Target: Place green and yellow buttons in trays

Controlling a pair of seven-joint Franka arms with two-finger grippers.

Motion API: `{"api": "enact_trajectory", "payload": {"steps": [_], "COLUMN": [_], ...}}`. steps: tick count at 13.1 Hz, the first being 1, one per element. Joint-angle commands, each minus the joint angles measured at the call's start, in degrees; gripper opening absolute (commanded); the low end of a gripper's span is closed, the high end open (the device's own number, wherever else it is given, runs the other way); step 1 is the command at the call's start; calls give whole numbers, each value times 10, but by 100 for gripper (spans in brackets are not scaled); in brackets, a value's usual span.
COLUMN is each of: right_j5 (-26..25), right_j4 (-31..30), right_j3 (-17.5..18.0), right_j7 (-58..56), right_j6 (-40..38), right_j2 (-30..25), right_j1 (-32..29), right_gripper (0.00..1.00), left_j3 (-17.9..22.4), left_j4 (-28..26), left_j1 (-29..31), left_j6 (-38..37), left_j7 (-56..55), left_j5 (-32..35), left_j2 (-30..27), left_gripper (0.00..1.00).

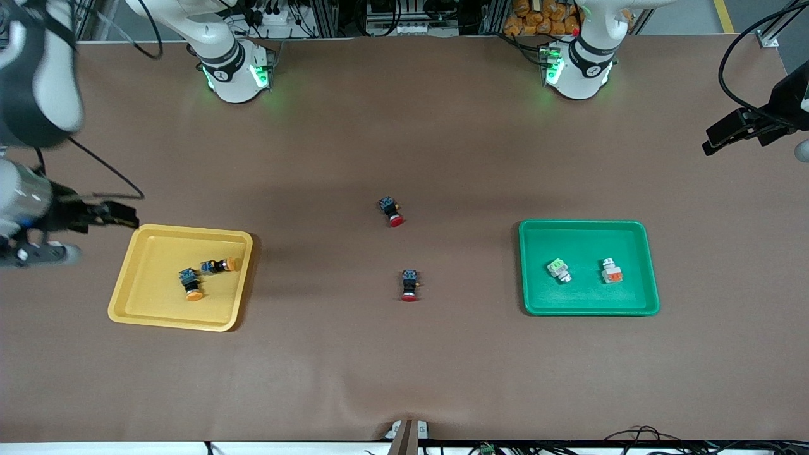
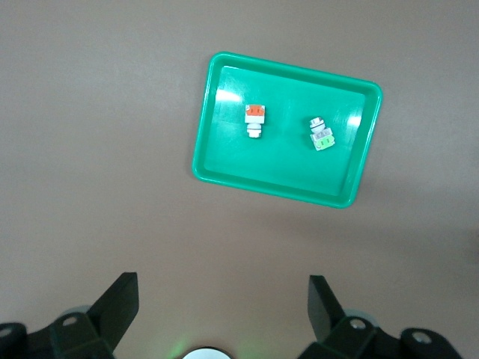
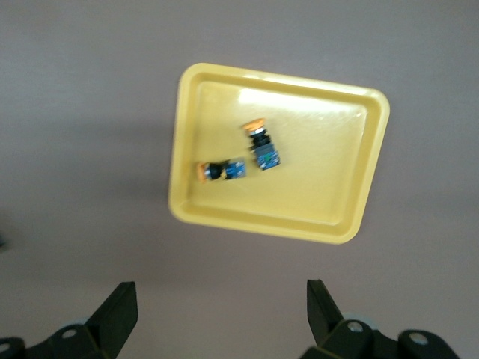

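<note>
Both orange-capped buttons (image 1: 203,273) lie in the yellow tray (image 1: 145,309); the two square ones (image 1: 584,270) sit in the green tray (image 1: 638,309). They look light, hard and smooth, best gripped across the body. The left gripper (image 2: 223,299) and right gripper (image 3: 221,299) hover above, fingers apart.

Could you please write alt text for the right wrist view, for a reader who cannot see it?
A yellow tray on a brown table holds two buttons with orange-yellow caps, lying close together. The right gripper hangs high above the table beside the tray, jaws open and empty.
</note>
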Motion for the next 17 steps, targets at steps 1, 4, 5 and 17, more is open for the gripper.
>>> {"api": "enact_trajectory", "payload": {"steps": [1,4,5,17], "right_j5": [15,11,11,-36], "right_j4": [-25,-24,-23,-22], "right_j3": [35,59,58,83], "right_j7": [-2,8,39,82], "right_j6": [-33,-66,-80,-96], "right_j2": [-70,-107,-112,-140], "right_j1": [-34,-70,-70,-93], "right_gripper": [100,100,100,100], "left_j3": [-1,-3,-6,-25], "left_j4": [13,13,13,13], "left_j1": [4,0,-2,-11], "left_j6": [-7,-21,-27,-41], "left_j7": [8,8,9,41], "left_j5": [-4,-3,-3,-7], "left_j2": [5,4,4,4], "left_gripper": [100,100,100,100]}}
